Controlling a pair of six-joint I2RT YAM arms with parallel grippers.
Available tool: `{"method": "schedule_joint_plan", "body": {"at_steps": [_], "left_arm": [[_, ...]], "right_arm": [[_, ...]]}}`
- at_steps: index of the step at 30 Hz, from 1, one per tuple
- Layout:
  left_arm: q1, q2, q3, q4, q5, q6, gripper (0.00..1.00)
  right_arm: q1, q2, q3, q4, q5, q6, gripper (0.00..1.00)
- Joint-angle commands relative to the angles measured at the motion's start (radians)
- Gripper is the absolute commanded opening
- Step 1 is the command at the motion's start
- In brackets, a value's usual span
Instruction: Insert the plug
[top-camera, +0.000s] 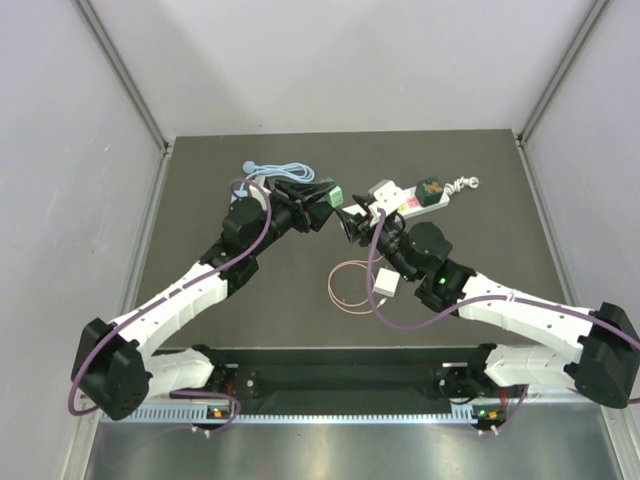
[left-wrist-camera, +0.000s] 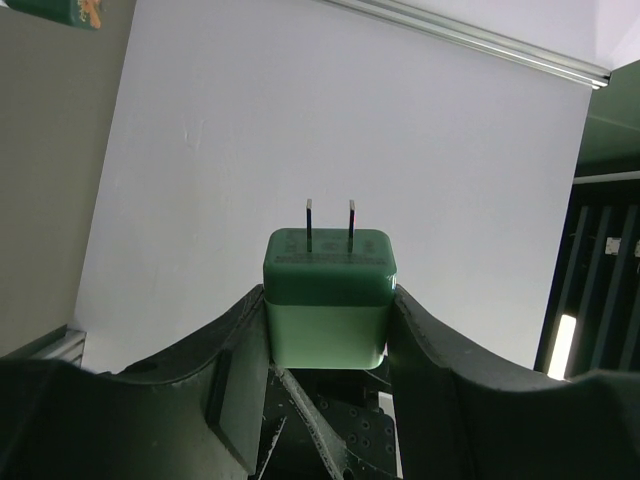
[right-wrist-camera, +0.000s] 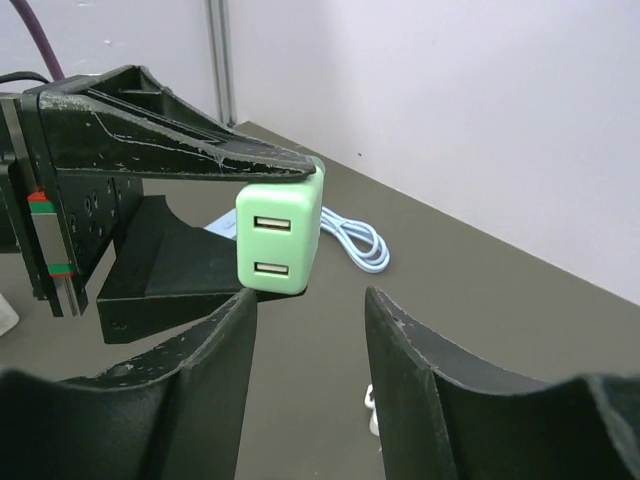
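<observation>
Left wrist view showed the green charger plug (left-wrist-camera: 328, 315) clamped by 2 opposite sides between the left jaws. Its 2 metal prongs (left-wrist-camera: 330, 222) pointed straight out past the fingertips, bare of any socket. In the top external view the plug hung in the air above the far middle of the table (top-camera: 300, 330), just left of the white power strip (top-camera: 400, 198), which lay near the far edge, right of centre.

The right jaws stood apart with nothing between them. In the right wrist view the plug's face with its 2 USB ports sat just beyond and above their gap, touching neither finger. A light blue cable (right-wrist-camera: 355, 240) lay coiled near the far edge, left of centre. A white adapter (top-camera: 385, 285) with a thin pink cable (top-camera: 345, 285) rested near the table's middle. Both were apart from the plug.

The step in hand looked like a mid-air meeting of the 2 arms, probably a hand-over or a steadying grip ahead of insertion, since the prongs had not yet reached the strip. The next move would call for the right jaws to close squarely on the plug's free faces without twisting it in the left grip. After that the prongs would need lining up with 1 pair of slots and a straight push. Which socket was free could not be told.
</observation>
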Motion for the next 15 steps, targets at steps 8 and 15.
{"method": "schedule_joint_plan", "body": {"at_steps": [8,15], "left_arm": [[-0.015,0.003,0.02,0.096,0.087,0.026,0.0],[-0.015,0.003,0.021,0.1,0.101,0.035,0.0]], "right_arm": [[0.013,0.0,0.081,0.004,-0.047,0.037,0.59],[0.015,0.028,0.103,0.007,-0.047,0.036,0.59]]}}
